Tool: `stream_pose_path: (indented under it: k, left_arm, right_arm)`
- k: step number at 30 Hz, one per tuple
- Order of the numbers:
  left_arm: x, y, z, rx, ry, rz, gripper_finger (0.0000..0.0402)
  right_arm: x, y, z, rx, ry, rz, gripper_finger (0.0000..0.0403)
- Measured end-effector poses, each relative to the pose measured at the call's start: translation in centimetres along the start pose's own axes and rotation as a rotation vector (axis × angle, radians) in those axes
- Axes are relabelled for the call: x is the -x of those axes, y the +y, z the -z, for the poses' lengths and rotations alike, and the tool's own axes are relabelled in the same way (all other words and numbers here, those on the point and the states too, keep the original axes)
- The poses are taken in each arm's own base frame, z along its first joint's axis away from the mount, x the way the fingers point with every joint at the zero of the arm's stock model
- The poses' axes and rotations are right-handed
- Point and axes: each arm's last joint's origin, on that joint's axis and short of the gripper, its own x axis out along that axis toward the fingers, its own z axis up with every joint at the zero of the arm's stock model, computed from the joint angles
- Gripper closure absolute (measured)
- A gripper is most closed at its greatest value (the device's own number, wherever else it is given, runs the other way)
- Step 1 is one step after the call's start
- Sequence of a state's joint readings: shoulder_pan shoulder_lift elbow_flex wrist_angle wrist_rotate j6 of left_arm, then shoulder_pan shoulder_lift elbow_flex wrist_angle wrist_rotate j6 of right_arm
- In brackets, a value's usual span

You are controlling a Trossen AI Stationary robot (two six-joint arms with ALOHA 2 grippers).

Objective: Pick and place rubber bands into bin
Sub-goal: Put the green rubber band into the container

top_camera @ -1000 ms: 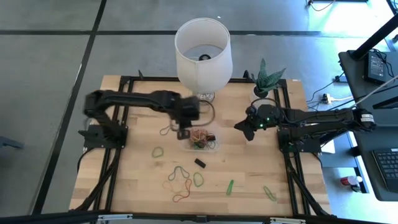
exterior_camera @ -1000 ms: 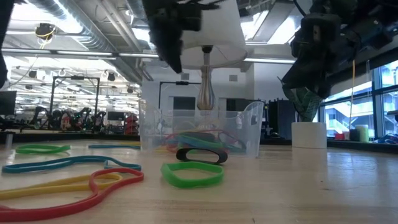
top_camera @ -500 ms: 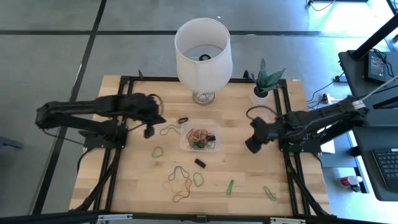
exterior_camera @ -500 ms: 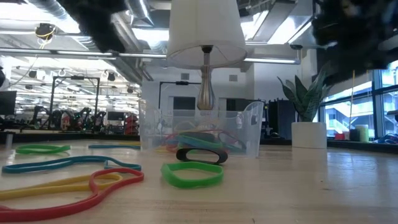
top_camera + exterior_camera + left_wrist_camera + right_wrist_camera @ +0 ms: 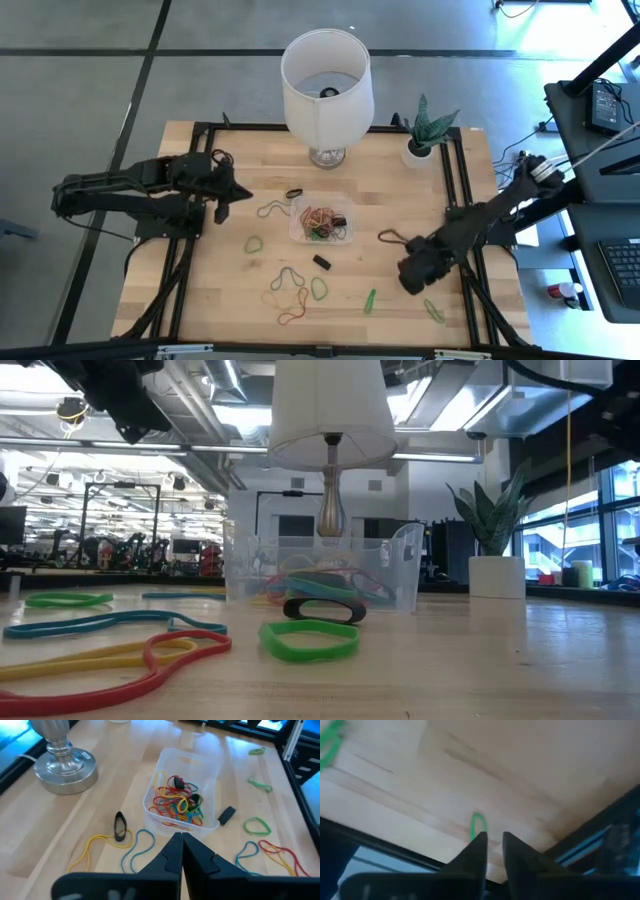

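Two dark, cable-looped jointed arms

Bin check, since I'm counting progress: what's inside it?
The bin holds a tangled heap of rubber bands: red, yellow, green, blue and black. Bands lower in the heap are covered, so no count.

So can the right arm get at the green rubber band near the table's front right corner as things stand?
Probably yes. The right gripper hovers just beside that green rubber band, fingers slightly parted and empty, and the table around the band looks bare.
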State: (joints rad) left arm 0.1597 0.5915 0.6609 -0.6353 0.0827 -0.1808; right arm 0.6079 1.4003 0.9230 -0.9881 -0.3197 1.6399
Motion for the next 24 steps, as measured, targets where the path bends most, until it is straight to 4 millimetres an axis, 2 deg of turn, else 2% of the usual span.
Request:
stream_pose_path:
  k: [6, 10, 15, 18, 20, 24]
  left_arm:
    - [-0.1, -0.1, 0.1, 0.0, 0.012, 0.024, 0.04]
    - [-0.1, -0.1, 0.1, 0.0, 0.014, 0.038, 0.0398]
    - [0.0, -0.1, 0.1, -0.002, 0.016, 0.049, 0.0399]
    - [-0.1, -0.1, 0.1, -0.011, 0.015, 0.049, 0.04]
    - [-0.1, -0.1, 0.1, -0.011, 0.016, 0.049, 0.0398]
    - [-0.1, -0.1, 0.1, -0.011, 0.016, 0.049, 0.0397]
  right_arm:
    - [-2.9, 1.7, 1.5, -0.045, 0.034, 0.009, 0.027]
    - [-5.0, 2.8, 2.2, 0.004, 0.062, 0.007, 0.0221]
    - [-7.6, 2.9, 3.0, 0.023, 0.13, 0.104, 0.0181]
    - [-9.1, 3.0, 3.6, 0.041, 0.17, 0.148, 0.0178]
    - [-10.0, 3.4, 4.0, 0.072, 0.188, 0.119, 0.0186]
    - [-12.1, 4.1, 4.5, 0.091, 0.245, 0.046, 0.023]
